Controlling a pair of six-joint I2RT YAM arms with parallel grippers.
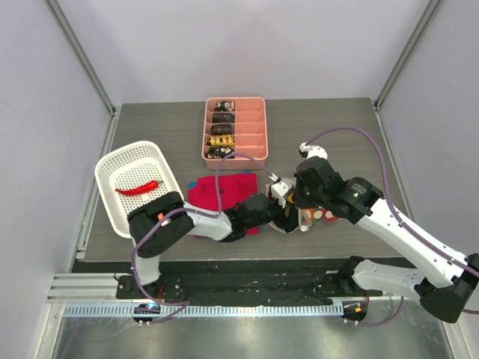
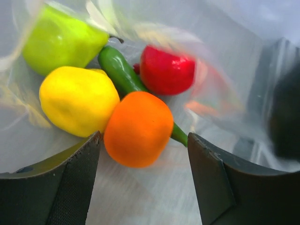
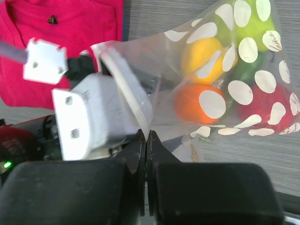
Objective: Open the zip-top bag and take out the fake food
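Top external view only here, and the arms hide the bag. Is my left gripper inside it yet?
Observer: Yes, the left gripper is inside the zip-top bag, jaws open.
Operator: What is nearest to it?
Observer: The orange, centred between its jaws, with a yellow fruit, green pod and red fruit beyond.
Operator: Is the right gripper holding the bag?
Observer: Yes, the right gripper is shut on the bag's film beside the opening.

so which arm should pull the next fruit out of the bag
Left. The left tool is open inside the zip-top bag, fingers either side of the orange fruit. The right tool is shut on the bag's edge, so it is busy holding.
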